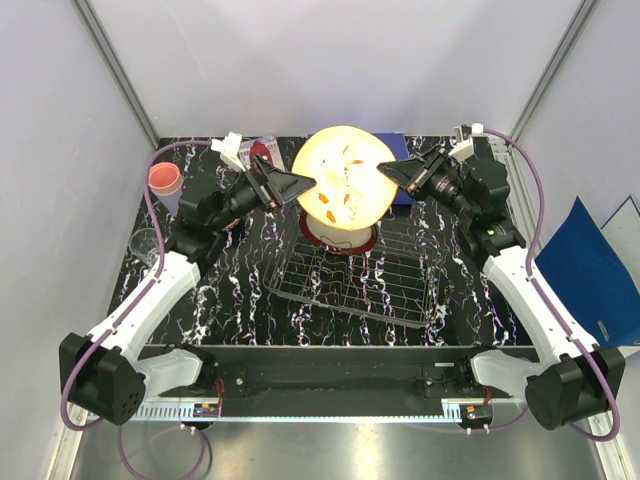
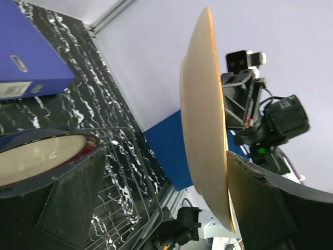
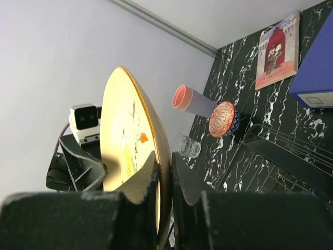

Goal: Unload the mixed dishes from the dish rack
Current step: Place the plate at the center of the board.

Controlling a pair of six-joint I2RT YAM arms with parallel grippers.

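Observation:
A cream painted plate (image 1: pixel 343 185) stands on edge in the air above the dish rack (image 1: pixel 400 292). My right gripper (image 1: pixel 385 170) is shut on its right rim, the fingers pinching the rim in the right wrist view (image 3: pixel 165 162). My left gripper (image 1: pixel 308 183) is open at the plate's left rim. In the left wrist view the plate (image 2: pixel 205 114) rests against one finger (image 2: pixel 276 208), with a wide gap to the other. A red-rimmed cream bowl (image 1: pixel 340 240) sits in the rack under the plate. A pink cup (image 1: pixel 164 180), a clear glass (image 1: pixel 145 243) and a red-white patterned bowl (image 3: pixel 222 119) stand on the table at the left.
A blue binder (image 3: pixel 317 73) lies behind the rack, partly hidden by the plate, with a small picture card (image 1: pixel 265 150) beside it. A blue folder (image 1: pixel 590 265) leans outside the right wall. The enclosure walls stand close on both sides.

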